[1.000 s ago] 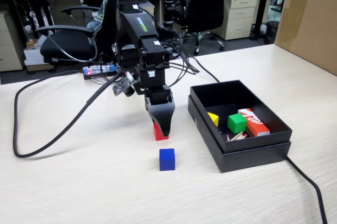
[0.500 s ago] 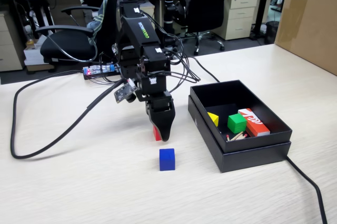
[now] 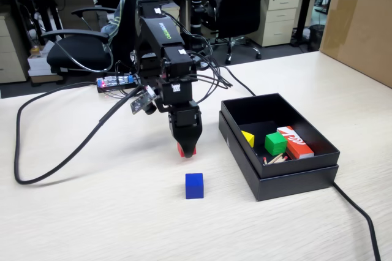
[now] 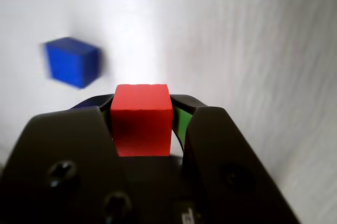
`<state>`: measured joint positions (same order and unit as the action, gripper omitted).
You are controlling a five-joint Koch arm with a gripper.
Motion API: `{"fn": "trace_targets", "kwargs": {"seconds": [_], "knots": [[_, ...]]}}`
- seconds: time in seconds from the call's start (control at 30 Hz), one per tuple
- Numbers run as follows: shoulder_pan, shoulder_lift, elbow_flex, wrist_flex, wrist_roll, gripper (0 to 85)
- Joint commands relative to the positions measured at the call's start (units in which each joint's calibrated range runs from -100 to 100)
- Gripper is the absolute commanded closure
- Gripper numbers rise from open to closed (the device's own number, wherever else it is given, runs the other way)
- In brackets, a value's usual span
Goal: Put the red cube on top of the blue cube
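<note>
My tool (image 4: 141, 124) is pinching the red cube (image 4: 141, 119) just clear of the desk (image 3: 92, 212), so I judge I should raise it higher first, centre it squarely above the blue cube (image 3: 194, 185) nearby, then lower gently before letting go.

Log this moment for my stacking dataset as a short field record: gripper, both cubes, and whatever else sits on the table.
gripper: shut on the red cube, jaws on its two sides
red cube: held between the jaws, raised off the table in the fixed view
blue cube: alone on the table, nearer the camera than the gripper in the fixed view, not touched
stack: not yet made
black box: right of the cubes, open; holds a green cube, a yellow piece, a red-and-white box
</note>
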<state>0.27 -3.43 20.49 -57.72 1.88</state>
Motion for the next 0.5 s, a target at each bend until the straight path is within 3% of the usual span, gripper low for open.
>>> {"fn": "trace_targets", "kwargs": {"seconds": [0.0, 0.47], "knots": [[-0.29, -5.81, 8.34, -0.12, 0.05, 84.6], [-0.59, 10.26, 29.55, -0.12, 0.39, 84.6]]}}
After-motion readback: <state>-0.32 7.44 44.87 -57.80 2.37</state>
